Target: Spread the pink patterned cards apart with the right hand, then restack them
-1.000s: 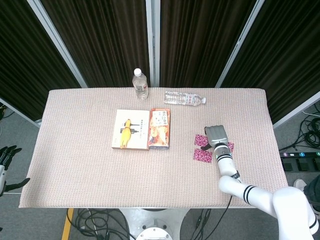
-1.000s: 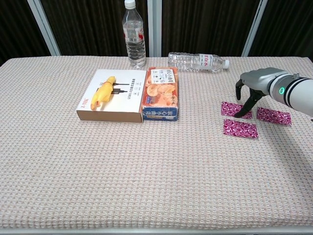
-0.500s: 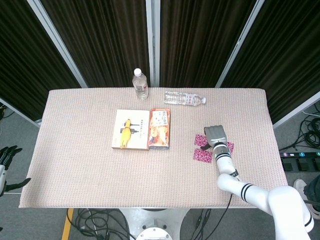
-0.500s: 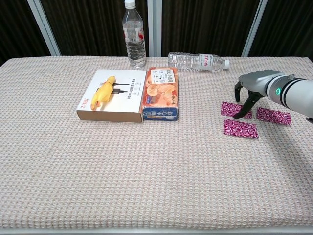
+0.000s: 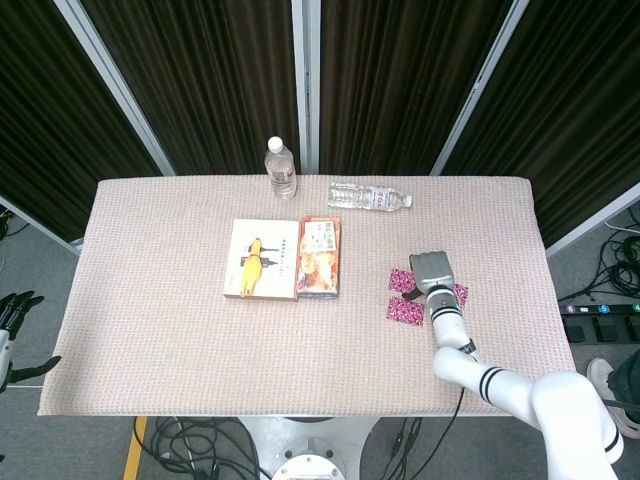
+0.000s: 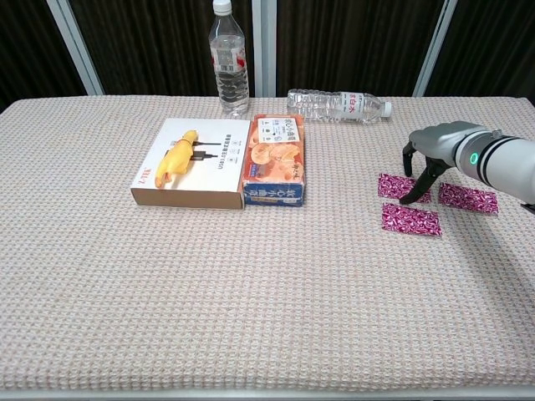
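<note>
Three pink patterned cards lie spread apart on the right side of the table: a far-left card (image 6: 391, 185) (image 5: 401, 281), a near card (image 6: 410, 220) (image 5: 405, 312) and a right card (image 6: 468, 198) (image 5: 461, 294). My right hand (image 6: 428, 153) (image 5: 432, 271) hovers over them with its fingers apart and pointing down. One dark fingertip (image 6: 407, 199) touches the near edge of the far-left card. The hand holds nothing. My left hand (image 5: 12, 318) hangs off the table's left side, its fingers spread and nothing in it.
A white box with a yellow figure (image 6: 190, 163) and an orange box (image 6: 276, 159) lie side by side at mid-table. One water bottle (image 6: 228, 58) stands upright at the back, and a second bottle (image 6: 337, 105) lies on its side near the cards.
My right forearm has shifted very slightly left. The fingertip stays on the far-left card, and the three cards lie where they were.
</note>
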You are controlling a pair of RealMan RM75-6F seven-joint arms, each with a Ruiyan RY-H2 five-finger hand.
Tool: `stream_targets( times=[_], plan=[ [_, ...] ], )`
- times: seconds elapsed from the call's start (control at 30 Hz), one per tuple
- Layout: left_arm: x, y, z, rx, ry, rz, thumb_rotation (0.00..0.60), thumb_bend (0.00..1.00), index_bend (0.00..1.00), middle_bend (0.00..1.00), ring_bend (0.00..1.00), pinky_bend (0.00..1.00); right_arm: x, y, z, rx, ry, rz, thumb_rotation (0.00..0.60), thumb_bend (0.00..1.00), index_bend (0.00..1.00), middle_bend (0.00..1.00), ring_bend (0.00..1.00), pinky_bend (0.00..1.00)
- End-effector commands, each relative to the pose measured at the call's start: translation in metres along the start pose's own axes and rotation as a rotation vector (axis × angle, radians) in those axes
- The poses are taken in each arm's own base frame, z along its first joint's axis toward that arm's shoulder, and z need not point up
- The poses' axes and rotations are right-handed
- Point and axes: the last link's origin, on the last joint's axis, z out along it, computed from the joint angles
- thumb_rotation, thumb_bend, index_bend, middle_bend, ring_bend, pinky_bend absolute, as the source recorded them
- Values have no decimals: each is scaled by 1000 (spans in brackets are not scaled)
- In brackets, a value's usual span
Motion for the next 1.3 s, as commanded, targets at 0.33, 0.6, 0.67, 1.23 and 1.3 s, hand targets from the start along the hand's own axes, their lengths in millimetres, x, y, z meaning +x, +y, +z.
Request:
stream_targets(
  times=[0.33, 0.6, 0.67, 1.23, 1.3],
  plan=[
    [0, -1, -1, 4, 2, -2, 600, 38, 212, 224, 94, 267, -2, -2, 1, 1, -3, 0, 481, 58, 430, 1000, 1000, 1000],
    [1, -1, -1, 2, 5, -3, 600, 38, 212, 223, 94, 267, 1, -1, -1, 2, 8, 3, 511, 62, 450, 1000, 1000, 1000],
    [1, -1, 0, 2, 5, -4, 600, 38, 212, 223, 94, 267, 4, -1, -2, 6, 18, 7, 511, 63, 449, 1000, 1000, 1000],
    [0, 3, 0, -11, 4, -11, 600, 39, 212, 223, 94, 267, 21, 2, -44, 36, 65, 58, 511, 62, 452, 1000, 1000, 1000],
    [-1, 3, 1, -15, 2, -14, 600, 38, 212, 223, 94, 267, 18, 3, -51, 33, 63, 60, 509, 64, 451, 1000, 1000, 1000]
  ],
)
